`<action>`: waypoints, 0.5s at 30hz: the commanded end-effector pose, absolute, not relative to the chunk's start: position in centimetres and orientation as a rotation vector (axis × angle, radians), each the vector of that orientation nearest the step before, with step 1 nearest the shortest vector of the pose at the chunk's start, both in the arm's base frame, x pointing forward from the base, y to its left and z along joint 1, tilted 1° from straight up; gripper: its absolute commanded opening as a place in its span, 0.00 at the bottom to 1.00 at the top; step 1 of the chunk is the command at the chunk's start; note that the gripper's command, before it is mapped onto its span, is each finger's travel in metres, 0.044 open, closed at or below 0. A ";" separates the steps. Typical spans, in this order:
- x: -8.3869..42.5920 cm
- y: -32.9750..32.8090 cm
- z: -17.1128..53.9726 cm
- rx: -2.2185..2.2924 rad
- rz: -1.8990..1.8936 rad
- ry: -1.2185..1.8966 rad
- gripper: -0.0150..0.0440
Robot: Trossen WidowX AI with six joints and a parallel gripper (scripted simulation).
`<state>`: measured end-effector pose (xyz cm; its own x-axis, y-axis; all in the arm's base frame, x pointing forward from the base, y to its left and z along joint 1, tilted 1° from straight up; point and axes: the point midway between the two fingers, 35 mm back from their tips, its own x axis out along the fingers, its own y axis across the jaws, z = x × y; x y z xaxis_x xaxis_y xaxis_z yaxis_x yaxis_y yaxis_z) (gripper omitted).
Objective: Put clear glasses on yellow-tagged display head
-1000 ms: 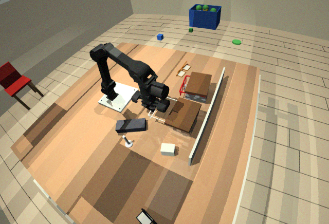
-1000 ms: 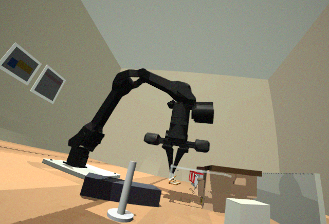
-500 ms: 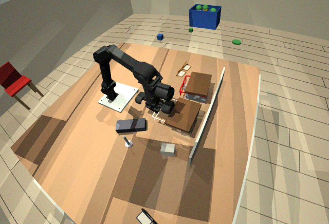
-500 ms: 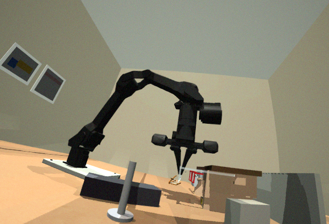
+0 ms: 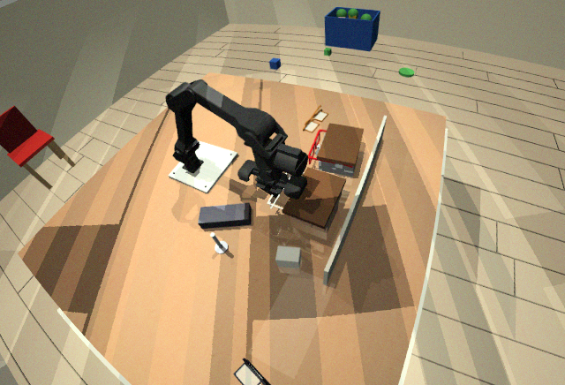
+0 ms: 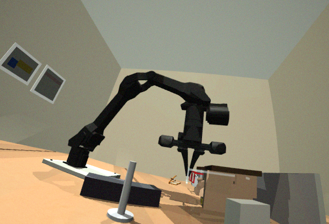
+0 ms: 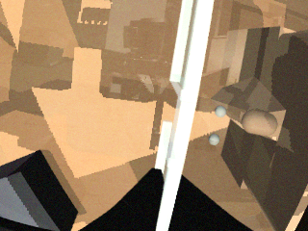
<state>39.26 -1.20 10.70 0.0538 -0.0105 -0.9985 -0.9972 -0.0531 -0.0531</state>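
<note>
My gripper (image 5: 276,192) (image 6: 188,174) (image 7: 162,179) points down, shut on the clear glasses (image 5: 274,201) (image 6: 217,173) (image 7: 191,96) by their front frame. The glasses are held level in front of the near tan head (image 5: 314,198) (image 6: 228,192), which has a brown top; a yellow tag (image 6: 201,201) shows low on its front. One temple runs along the head's near side; the far temple is mostly hidden. In the wrist view two nose pads (image 7: 220,111) (image 7: 214,140) face the nose (image 7: 260,123), with a gap between. Whether the temple ends are behind the ears is hidden.
The other head (image 5: 340,143), grey with a brown top, wears red glasses (image 5: 312,153) close beyond. A pale panel (image 5: 356,207) stands behind both heads. A dark case (image 5: 224,215), a post (image 5: 221,246), a grey block (image 5: 288,256) and orange glasses (image 5: 315,119) are around.
</note>
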 end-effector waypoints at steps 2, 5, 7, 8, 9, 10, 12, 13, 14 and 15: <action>40.1 -1.2 10.5 -1.279 1.201 1.161 0.25; 40.5 -1.2 10.5 -1.280 1.201 1.161 0.25; 40.7 -1.2 10.6 -1.280 1.201 1.161 0.25; 40.8 -1.2 10.6 -1.280 1.201 1.161 0.25; 40.9 -1.2 10.6 -1.280 1.201 1.161 0.25; 41.0 -1.2 10.6 -1.280 1.201 1.161 0.25; 41.2 -1.2 10.6 -1.280 1.200 1.160 0.25; 41.2 -1.1 10.6 -1.280 1.200 1.160 0.25; 41.2 -1.1 10.6 -1.280 1.200 1.160 0.25; 41.3 -1.1 10.6 -1.280 1.200 1.160 0.25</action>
<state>40.97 -1.11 10.75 0.0548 -0.0104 -0.9984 -0.9971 -0.0534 -0.0541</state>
